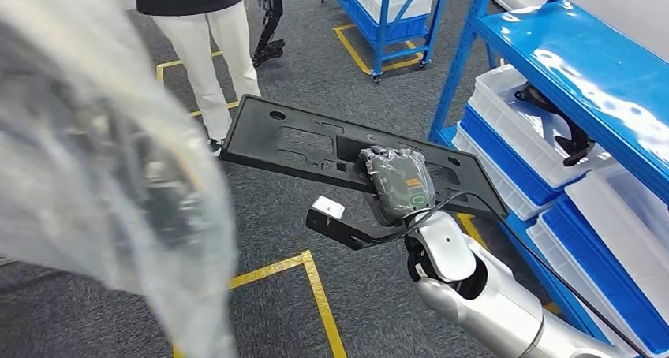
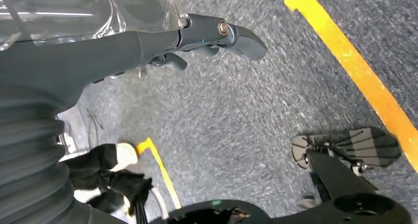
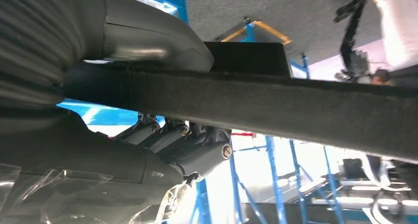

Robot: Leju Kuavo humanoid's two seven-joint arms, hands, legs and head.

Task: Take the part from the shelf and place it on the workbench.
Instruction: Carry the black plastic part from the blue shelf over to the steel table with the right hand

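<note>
One black flat part (image 1: 315,149) is sitting mid-frame in the head view, hanging over the grey floor (image 1: 315,66), and the right hand (image 1: 400,183) is gripping it near its middle. In the right wrist view the thumb (image 3: 153,41) is pressing on one face and the fingers (image 3: 197,150) are curling against the other, so the part's edge (image 3: 296,105) is getting clamped between them. The left hand (image 2: 217,34) is holding nothing, fingers loosely curled over the floor. One blue shelf (image 1: 568,58) with several white and blue bins (image 1: 513,129) is standing at the right. One person (image 1: 209,42) is standing at the upper left, right behind the part. Clear plastic wrap (image 1: 95,161) is blocking the left side.
</note>
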